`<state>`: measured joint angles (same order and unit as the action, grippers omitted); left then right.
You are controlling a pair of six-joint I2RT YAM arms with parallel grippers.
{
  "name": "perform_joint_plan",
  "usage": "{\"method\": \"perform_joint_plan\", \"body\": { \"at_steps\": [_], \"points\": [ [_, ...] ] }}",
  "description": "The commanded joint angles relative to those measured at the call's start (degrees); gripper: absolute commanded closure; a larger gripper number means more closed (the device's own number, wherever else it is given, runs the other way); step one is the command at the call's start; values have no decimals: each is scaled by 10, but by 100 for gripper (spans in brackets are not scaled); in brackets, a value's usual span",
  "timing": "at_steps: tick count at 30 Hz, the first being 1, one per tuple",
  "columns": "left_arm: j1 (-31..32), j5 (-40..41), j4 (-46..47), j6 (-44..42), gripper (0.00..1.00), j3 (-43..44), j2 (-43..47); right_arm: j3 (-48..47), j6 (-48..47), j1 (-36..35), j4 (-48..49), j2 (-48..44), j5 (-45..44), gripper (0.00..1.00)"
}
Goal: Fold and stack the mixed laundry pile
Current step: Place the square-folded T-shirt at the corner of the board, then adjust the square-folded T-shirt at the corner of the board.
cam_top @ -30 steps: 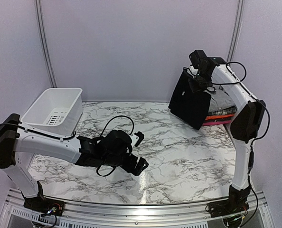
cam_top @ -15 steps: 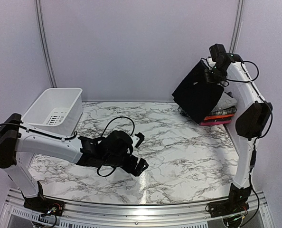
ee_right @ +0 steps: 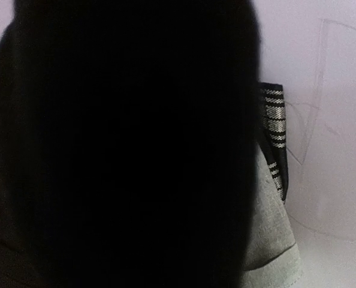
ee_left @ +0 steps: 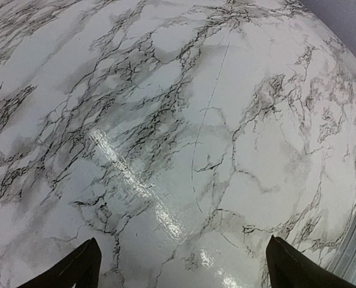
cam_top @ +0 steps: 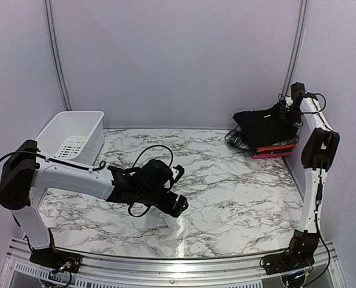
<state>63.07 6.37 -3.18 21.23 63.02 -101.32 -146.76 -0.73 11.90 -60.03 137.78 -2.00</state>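
One black cloth, far-right table edge

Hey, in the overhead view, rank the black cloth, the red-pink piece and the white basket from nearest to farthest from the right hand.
1. Black cloth, on top at the far right, right at the right hand.
2. Red-pink piece, lowest layer beneath it.
3. White basket, far-left corner.
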Motion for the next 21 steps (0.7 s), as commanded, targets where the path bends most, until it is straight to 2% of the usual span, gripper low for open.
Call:
{"method": "perform_joint_plan", "body": {
  "at_steps": [1,2,4,7,8,15,20,21],
  "points": [
    [-10,-15,-27,0,1,16,-12,-34,3,21,59,-8,2,94],
    [-12,-16,-28,0,1,17,-14,-34,4,23,60,-5,0,81],
    [-16,-22,-31,0,1,21,-20,-32,4,28,56,-3,-6,70],
    [-22,-23,-36,2,1,27,-23,-31,23,34,55,-10,-38,45],
    [-23,-23,-37,4,1,28,-23,-31,26,36,56,-16,-40,41],
    [-27,-13,-37,13,1,26,-11,-8,41,41,66,-73,-27,30],
    [-28,10,-31,26,1,15,13,25,48,41,75,-126,13,29],
    [-28,16,-24,30,1,9,23,33,50,41,76,-133,43,29]
  ]
}}
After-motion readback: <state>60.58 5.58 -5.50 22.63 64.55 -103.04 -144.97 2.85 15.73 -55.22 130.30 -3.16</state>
